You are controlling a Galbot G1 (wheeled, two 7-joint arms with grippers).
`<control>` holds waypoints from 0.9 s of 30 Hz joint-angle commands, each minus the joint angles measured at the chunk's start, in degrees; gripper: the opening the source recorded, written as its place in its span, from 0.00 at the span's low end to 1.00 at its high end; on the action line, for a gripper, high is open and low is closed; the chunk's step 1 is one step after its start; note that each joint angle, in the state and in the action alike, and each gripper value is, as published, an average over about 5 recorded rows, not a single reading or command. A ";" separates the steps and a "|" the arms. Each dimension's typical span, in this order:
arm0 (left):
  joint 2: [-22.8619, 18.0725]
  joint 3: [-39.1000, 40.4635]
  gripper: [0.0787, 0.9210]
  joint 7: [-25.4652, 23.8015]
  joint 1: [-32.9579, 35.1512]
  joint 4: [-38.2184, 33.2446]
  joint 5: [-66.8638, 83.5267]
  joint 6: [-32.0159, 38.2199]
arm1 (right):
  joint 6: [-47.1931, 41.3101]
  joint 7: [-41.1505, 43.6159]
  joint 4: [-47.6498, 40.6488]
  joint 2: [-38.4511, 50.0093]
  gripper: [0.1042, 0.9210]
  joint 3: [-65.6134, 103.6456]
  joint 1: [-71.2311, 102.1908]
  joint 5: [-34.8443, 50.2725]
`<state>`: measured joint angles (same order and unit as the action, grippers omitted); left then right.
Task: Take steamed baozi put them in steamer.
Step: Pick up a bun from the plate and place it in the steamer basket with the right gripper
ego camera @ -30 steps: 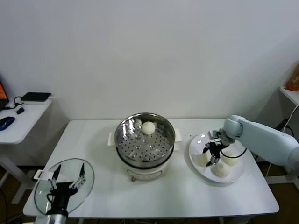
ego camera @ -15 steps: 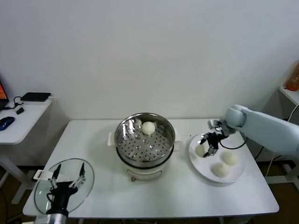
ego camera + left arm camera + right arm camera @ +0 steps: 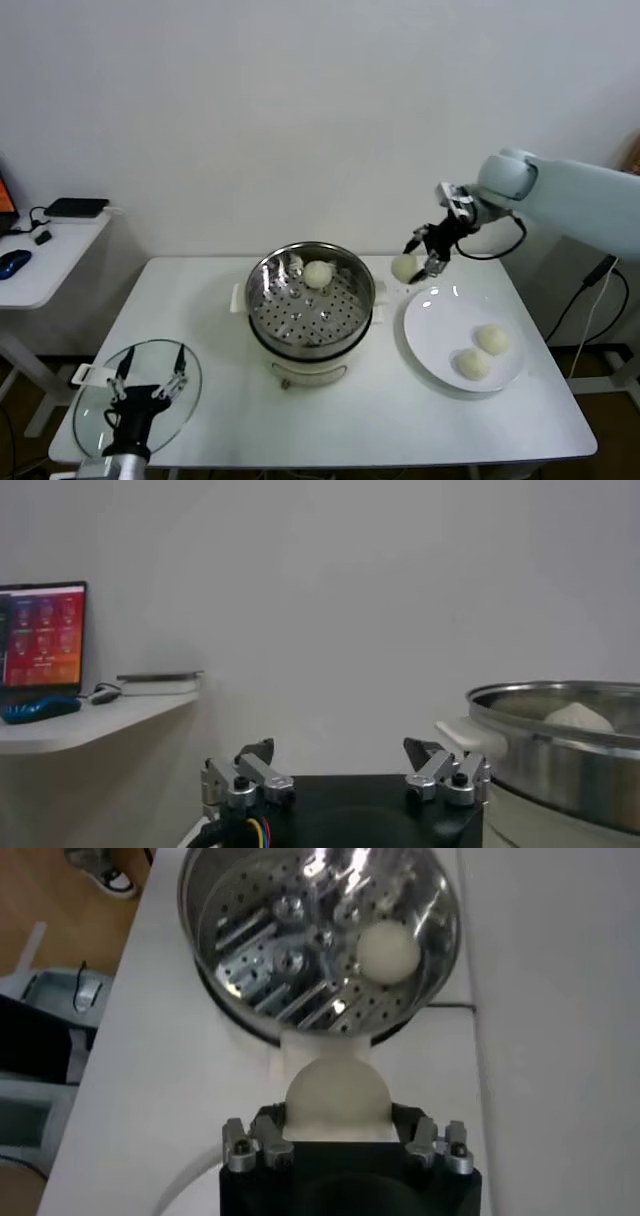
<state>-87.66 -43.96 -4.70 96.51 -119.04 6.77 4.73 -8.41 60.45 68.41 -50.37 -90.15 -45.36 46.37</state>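
Note:
My right gripper (image 3: 414,262) is shut on one white baozi (image 3: 402,268), held in the air between the plate and the steamer (image 3: 310,305). In the right wrist view that baozi (image 3: 336,1093) fills the space between the gripper's (image 3: 336,1120) fingers, with the steamer (image 3: 250,968) ahead of it. One baozi (image 3: 318,273) lies on the perforated tray at the steamer's back; the wrist view shows it too (image 3: 388,952). Two more baozi (image 3: 491,338) (image 3: 472,364) rest on the white plate (image 3: 440,312). My left gripper (image 3: 148,373) stands open at the front left.
A round glass lid (image 3: 100,405) lies under the left gripper at the table's front left corner. The left wrist view shows the steamer's rim (image 3: 560,705) off to the side. A side table with a mouse (image 3: 14,262) stands at far left.
My right gripper has lifted one baozi off the plate and carried it up and left toward the steamer. Two baozi stay on the plate. The left arm has not moved.

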 commanded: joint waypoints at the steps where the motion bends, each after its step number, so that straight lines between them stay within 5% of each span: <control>1: -0.06 0.08 0.88 -0.02 0.20 -0.61 -0.17 -0.01 | -1.00 -0.14 -1.10 -12.24 0.73 -4.86 -9.78 11.33; 14: -0.06 -0.64 0.88 0.05 0.93 -2.11 -0.07 0.07 | -2.13 -0.58 -15.01 -32.61 0.72 0.69 1.18 10.28; 27: -0.08 -0.92 0.88 0.15 1.16 -2.02 -0.02 0.18 | -2.82 -1.44 -18.24 -35.71 0.72 3.08 10.06 4.97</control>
<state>-87.75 -44.85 -4.54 97.60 -121.04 6.74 4.86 -10.91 59.24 53.63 -80.74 -88.25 -40.73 53.20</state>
